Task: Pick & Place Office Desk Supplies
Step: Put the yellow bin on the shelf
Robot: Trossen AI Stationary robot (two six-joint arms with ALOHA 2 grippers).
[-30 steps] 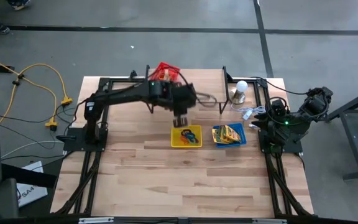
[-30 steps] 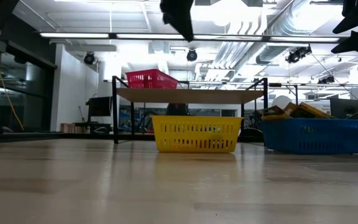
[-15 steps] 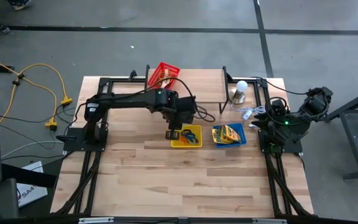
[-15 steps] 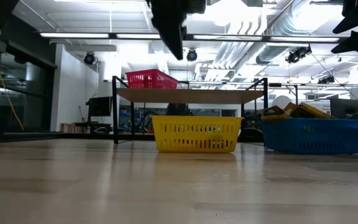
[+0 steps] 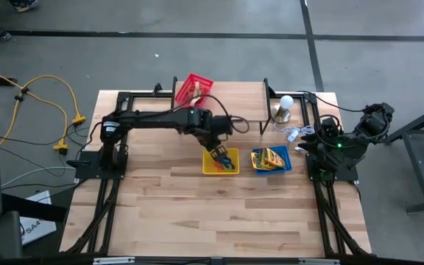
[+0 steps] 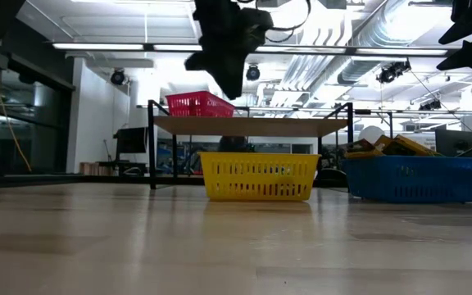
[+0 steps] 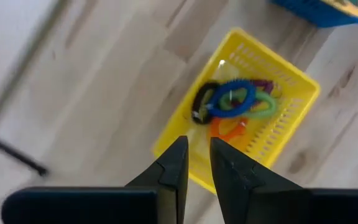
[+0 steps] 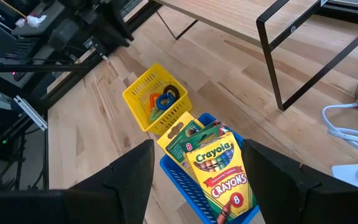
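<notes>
My left gripper (image 7: 196,146) hangs over the far-left part of the yellow basket (image 7: 284,65), pointing steeply down. Its fingers stand close together, and only a narrow gap shows between them, with nothing in it. Blue, green, purple, black and orange rings (image 7: 232,99) lie in that basket. In the high view the gripper (image 5: 219,152) is over the basket's left part (image 5: 210,169). Crayon boxes (image 8: 219,165) lie in the blue basket (image 5: 271,160) to its right. My right gripper (image 8: 196,149) waits open at the table's right edge.
A red basket (image 5: 193,88) with tan bands sits on the black-framed shelf (image 5: 219,99) at the table's far side. A white bulb on a metal base (image 5: 285,107) and a tangle of white wire (image 5: 293,134) lie far right. Bare wood fills the table's near half.
My left gripper has come away from the far shelf and sunk toward the yellow basket, drifting slightly left and then back right over the basket's left part. It has rolled about its own pointing line on the way. The baskets and their contents have stayed put.
</notes>
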